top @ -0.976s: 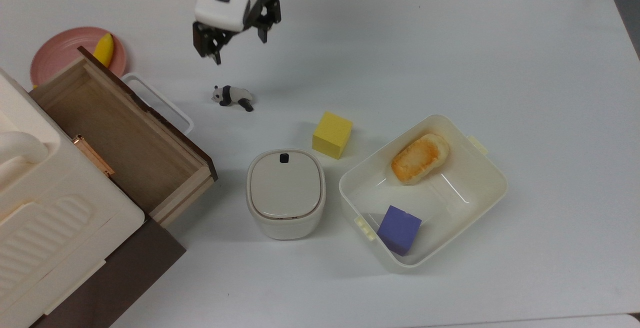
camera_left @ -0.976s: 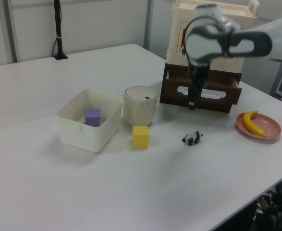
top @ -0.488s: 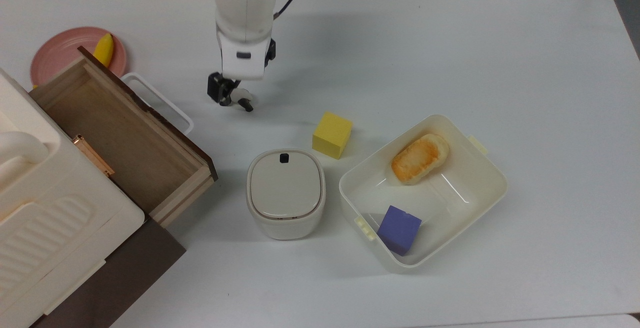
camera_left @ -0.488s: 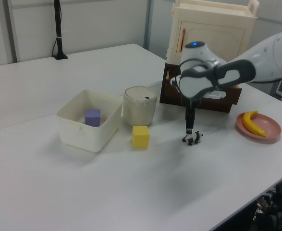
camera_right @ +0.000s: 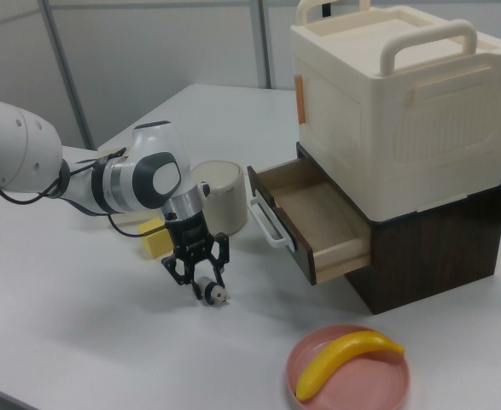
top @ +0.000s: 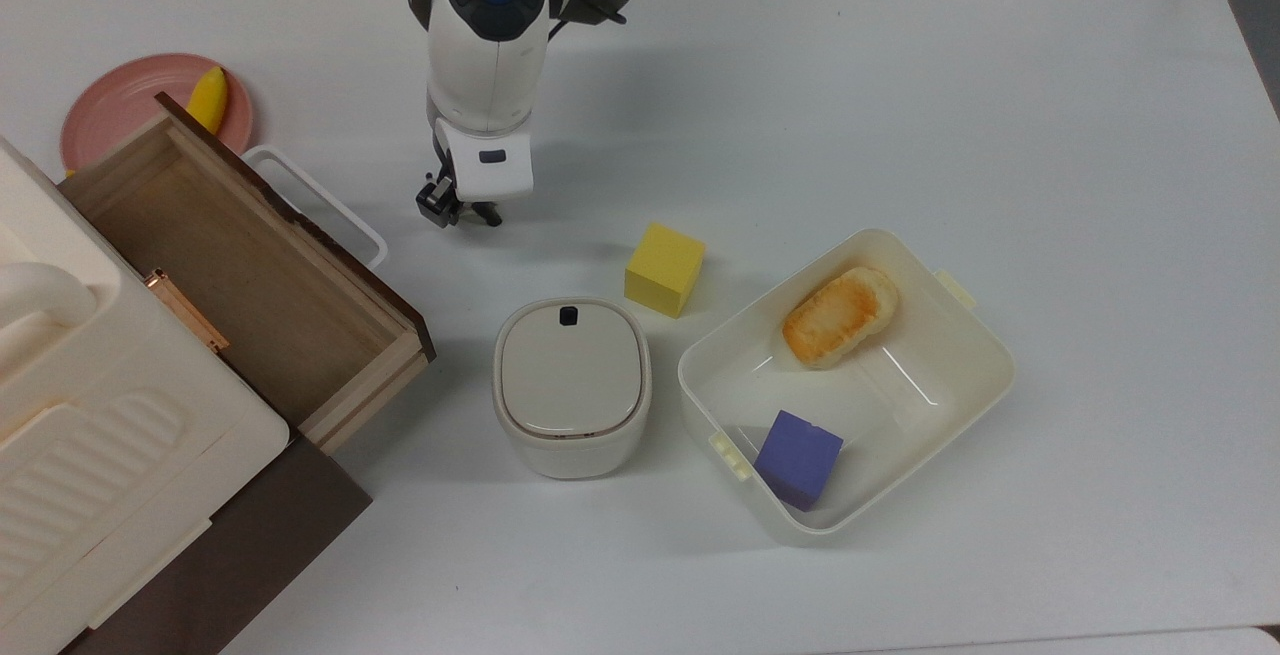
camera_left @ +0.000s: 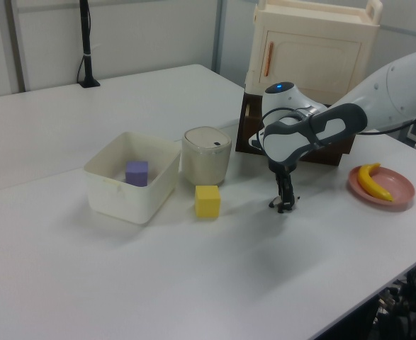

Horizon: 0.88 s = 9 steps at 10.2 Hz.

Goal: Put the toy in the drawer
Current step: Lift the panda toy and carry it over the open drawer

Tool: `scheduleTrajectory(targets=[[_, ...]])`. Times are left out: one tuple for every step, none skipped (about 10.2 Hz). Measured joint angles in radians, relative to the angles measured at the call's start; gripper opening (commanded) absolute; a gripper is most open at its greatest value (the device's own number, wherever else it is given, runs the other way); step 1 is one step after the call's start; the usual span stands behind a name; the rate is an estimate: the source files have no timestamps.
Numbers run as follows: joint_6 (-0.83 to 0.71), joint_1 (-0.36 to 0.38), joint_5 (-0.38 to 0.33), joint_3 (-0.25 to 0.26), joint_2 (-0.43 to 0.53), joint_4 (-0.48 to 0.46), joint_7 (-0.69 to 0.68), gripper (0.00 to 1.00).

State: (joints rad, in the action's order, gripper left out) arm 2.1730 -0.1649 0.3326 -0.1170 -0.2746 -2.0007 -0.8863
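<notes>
Reaching down to the white bench (top: pixel 900 85), the gripper (camera_right: pixel 197 278) stands low over the toy (camera_right: pixel 215 294), a small black-and-white panda, in the upper left of the top view. In the right view its two dark fingers (camera_right: pixel 176 268) are spread apart, one on each side of the figurine, and the panda's pale body shows between and just below the tips; whether the pads already touch it I cannot tell. In the top view the arm's white wrist covers most of the toy (top: pixel 487 214), with only dark bits peeking out beside the gripper (top: pixel 452 210). In the left view the gripper (camera_left: pixel 285 202) points straight down at the toy (camera_left: pixel 287 206), right of frame centre.

The drawer (top: pixel 240 275) is pulled open at the left of the top view, its light-wood inside bare and its dark front panel and white loop handle (top: pixel 320 203) facing the toy, which sits on the bench near that handle but apart from it. In the right view the drawer (camera_right: pixel 318 218) juts out under a cream case (camera_right: pixel 395 94).

A yellow cube (top: pixel 664 269) rests on the bench right of the toy in the top view, with a lidded cream canister (top: pixel 571 385) below it. A white bin (top: pixel 960 375) at centre right holds a purple cube (top: pixel 797 458) and a bread roll (top: pixel 838 316). A pink plate (top: pixel 120 110) with a banana (top: pixel 208 98) sits at upper left.
</notes>
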Motion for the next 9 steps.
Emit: scheduleTrajectory(targets=[[0.000, -0.005, 0.008, 0.000, 0.001, 0.003, -0.066, 0.12], [0.000, -0.011, 0.009, 0.000, 0.001, 0.007, -0.104, 0.11], [0.000, -0.017, 0.009, 0.000, 0.001, 0.007, -0.127, 0.11], [0.000, -0.020, 0.009, 0.000, 0.003, 0.009, -0.129, 0.11], [-0.008, -0.020, 0.009, 0.001, 0.010, 0.017, -0.118, 0.12], [-0.050, -0.019, 0.008, 0.000, 0.023, 0.043, -0.088, 0.12], [-0.108, -0.018, 0.008, 0.000, 0.041, 0.083, -0.042, 0.12], [-0.160, -0.016, 0.007, -0.002, 0.060, 0.129, 0.009, 0.12], [-0.202, -0.015, 0.006, -0.004, 0.074, 0.177, 0.056, 0.12]])
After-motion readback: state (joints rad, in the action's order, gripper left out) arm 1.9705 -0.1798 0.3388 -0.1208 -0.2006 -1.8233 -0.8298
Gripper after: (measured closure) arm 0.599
